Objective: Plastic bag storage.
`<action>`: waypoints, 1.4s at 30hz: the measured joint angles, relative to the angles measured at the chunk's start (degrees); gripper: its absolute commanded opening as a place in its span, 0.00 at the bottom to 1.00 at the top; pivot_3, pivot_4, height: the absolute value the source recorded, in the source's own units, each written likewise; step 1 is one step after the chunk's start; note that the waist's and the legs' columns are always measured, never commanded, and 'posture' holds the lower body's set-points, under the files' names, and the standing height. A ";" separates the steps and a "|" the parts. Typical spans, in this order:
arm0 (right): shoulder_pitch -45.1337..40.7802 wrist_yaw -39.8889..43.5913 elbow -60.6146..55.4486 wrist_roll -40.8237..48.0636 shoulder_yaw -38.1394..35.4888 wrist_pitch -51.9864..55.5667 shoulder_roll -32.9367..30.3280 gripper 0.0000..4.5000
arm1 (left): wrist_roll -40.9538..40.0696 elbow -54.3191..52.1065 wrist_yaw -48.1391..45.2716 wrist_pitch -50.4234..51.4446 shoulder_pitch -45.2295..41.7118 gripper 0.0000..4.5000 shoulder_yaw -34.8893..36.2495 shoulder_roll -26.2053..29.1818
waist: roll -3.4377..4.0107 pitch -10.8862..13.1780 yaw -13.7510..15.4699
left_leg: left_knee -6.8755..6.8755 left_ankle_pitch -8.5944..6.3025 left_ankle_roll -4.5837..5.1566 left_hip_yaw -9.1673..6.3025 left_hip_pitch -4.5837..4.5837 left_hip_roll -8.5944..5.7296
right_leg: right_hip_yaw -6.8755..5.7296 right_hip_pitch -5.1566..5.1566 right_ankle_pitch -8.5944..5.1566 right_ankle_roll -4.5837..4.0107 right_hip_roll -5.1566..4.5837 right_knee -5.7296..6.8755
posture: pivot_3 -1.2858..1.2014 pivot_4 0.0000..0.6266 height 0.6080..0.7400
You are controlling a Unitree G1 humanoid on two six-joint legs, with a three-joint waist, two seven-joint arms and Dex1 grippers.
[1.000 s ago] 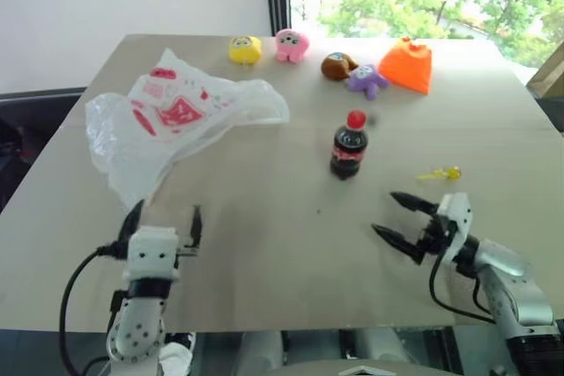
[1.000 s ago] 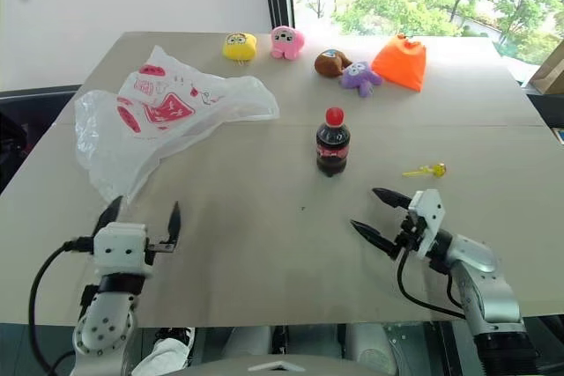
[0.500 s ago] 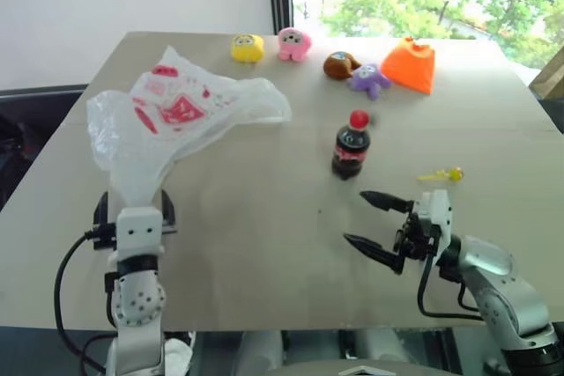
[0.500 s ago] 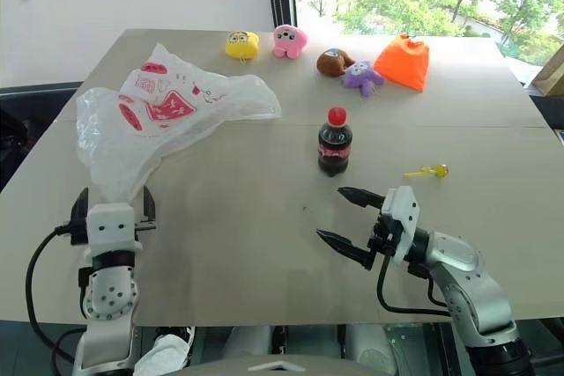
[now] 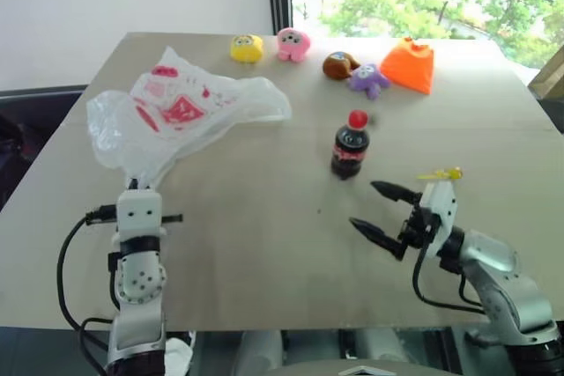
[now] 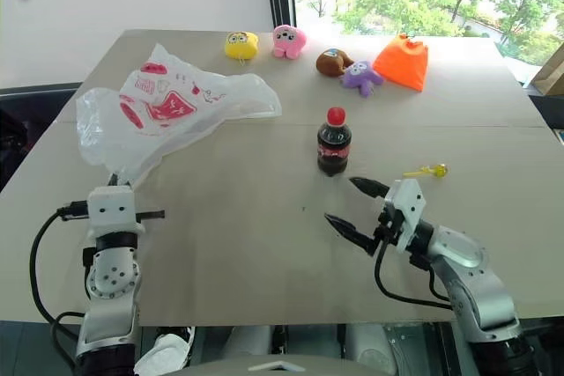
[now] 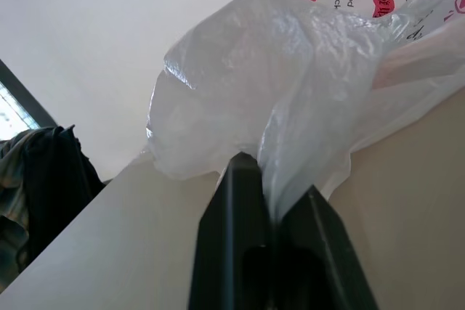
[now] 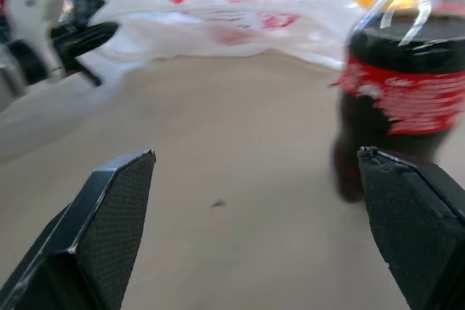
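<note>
At the lower left of the head view, the left gripper [image 5: 134, 186] has its two black fingers pressed together on the near tip of the plastic bag [image 5: 181, 116], a pinch the left wrist view shows closely, with a thin fold of the crinkly film caught between the fingers [image 7: 236, 201]. From that pinched corner the bag spreads up and away across the upper left part of the table [image 5: 264, 244], lying crumpled and translucent white with red and pink printed marks on its top.

Toward the lower right of the frame, the right gripper [image 5: 381, 210] hangs just above the table with its jaws spread wide and nothing between them. It points toward the middle of the table, below a small dark soda bottle [image 5: 350, 145] with a red cap that stands upright near the centre. In the right wrist view the bottle [image 8: 396, 85] sits just ahead of one finger.

Just right of the bottle, near the right gripper, lies a small yellow stick-like object [image 5: 441, 173]. Along the far edge, at the top of the frame, stand a yellow toy [image 5: 247, 47], a pink toy [image 5: 293, 43], a brown toy [image 5: 338, 64], a purple toy [image 5: 368, 80] and an orange pouch [image 5: 411, 65].
</note>
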 measured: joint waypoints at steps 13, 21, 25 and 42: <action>-15.92 -19.40 22.00 -15.39 5.15 -0.27 16.72 1.00 | -4.32 -5.79 -4.44 3.79 -0.89 0.01 -4.31 -1.12 | 0.01 -0.02 -0.20 | 0.14 0.21 -0.35 0.34 -0.58 0.02 | 0.05 -0.57 0.01 0.01 0.03 0.11 | 0.52 0.24 1.00; -20.85 -22.39 30.44 -18.11 4.48 -4.41 20.70 0.89 | -7.65 -10.35 -5.70 6.98 0.61 0.00 -4.35 -2.40 | 0.02 -0.01 -0.21 | 0.28 0.21 -0.36 0.34 -0.72 0.04 | 0.00 -0.65 0.02 0.02 0.03 0.13 | 0.52 0.24 1.00; -21.52 -21.97 31.04 -18.29 4.05 -4.65 20.00 0.68 | -11.08 -13.54 -6.38 11.09 -1.39 0.00 -4.22 -2.71 | 0.02 -0.01 -0.11 | 0.33 0.21 -0.35 0.30 -0.76 0.04 | -0.03 -0.65 0.02 0.02 0.03 0.15 | 0.52 0.24 1.00; -45.36 -9.93 42.88 -37.68 20.31 -8.42 8.16 0.68 | -22.03 -23.78 -19.88 24.03 -13.67 0.00 -13.05 1.25 | 0.18 0.10 -0.86 | 0.62 0.20 -0.36 0.22 -0.97 0.08 | -0.05 -0.72 0.04 0.04 0.13 0.18 | 0.52 0.24 1.00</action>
